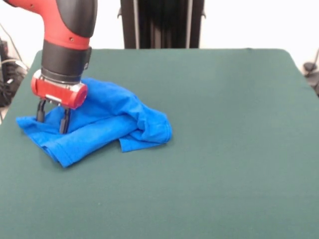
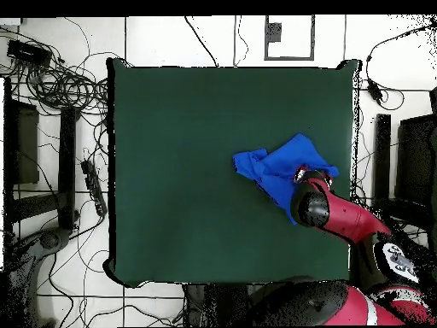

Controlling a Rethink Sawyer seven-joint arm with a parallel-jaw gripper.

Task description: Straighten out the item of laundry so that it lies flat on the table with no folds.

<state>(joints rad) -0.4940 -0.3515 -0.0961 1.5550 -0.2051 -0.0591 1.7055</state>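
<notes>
Front view: the surface (image 1: 229, 149) is covered with dark green cloth and fills almost the whole picture. Behind it stands a black pedestal (image 1: 162, 22) before a pale wall. The shirt (image 1: 107, 122) lies crumpled in a heap on the left part of the surface, toward the far side, with many folds. The arm (image 1: 67, 40) comes down from the top left, and the jaws (image 1: 52, 116) are spread apart, with both fingertips on the left part of the shirt.

Overhead view: the surface (image 2: 188, 162) is a green rectangle on a pale floor (image 2: 179, 38) with many black cables (image 2: 64, 81) at the left. The shirt (image 2: 273, 171) is bunched near the right edge. The arm (image 2: 341, 218) covers its near corner, and the jaws are mostly hidden here.
</notes>
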